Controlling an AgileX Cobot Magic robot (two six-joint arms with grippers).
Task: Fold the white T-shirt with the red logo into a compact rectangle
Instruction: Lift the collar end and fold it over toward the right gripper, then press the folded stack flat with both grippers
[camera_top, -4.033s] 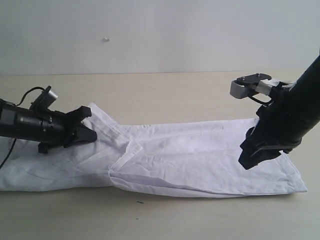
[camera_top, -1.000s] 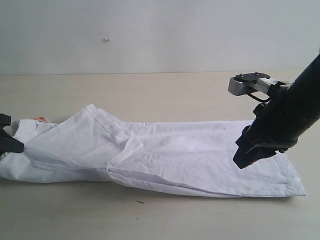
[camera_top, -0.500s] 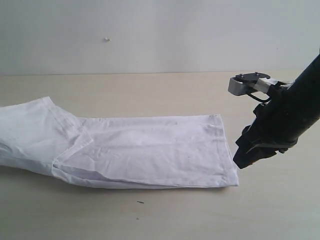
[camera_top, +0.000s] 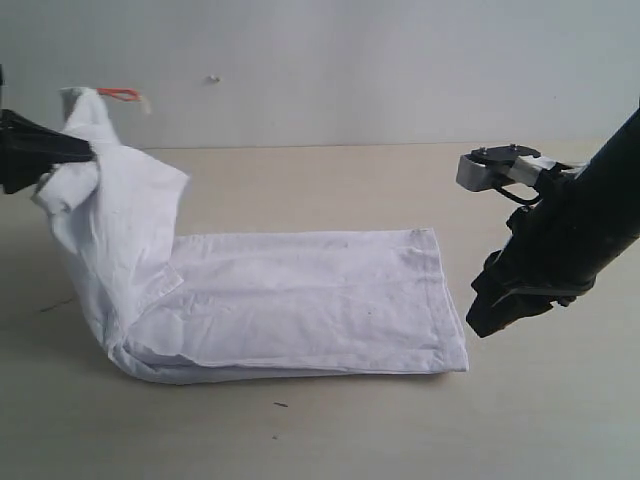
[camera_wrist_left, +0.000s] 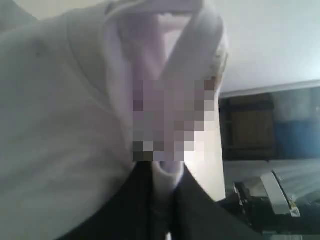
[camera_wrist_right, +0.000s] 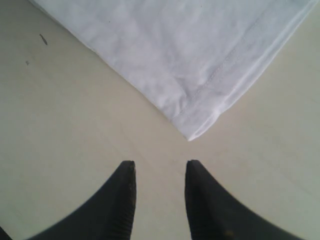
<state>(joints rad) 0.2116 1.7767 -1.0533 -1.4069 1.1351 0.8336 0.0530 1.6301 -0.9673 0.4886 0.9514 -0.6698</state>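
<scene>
Now lifts collar end of T-shirt (camera_top: 300, 300) clear of table (camera_top: 330, 190) with left hand (camera_top: 62, 151) clamped on it; keeps right hand (camera_wrist_right: 157, 167) parted, empty, beside hem.

You're looking at a pale desk (camera_top: 330, 190) meeting a plain grey wall (camera_top: 400, 70) behind it; a dark speck (camera_top: 281, 405) is lying on the desk's front part, and a tiny mark (camera_top: 213, 78) is showing above the desk.
</scene>
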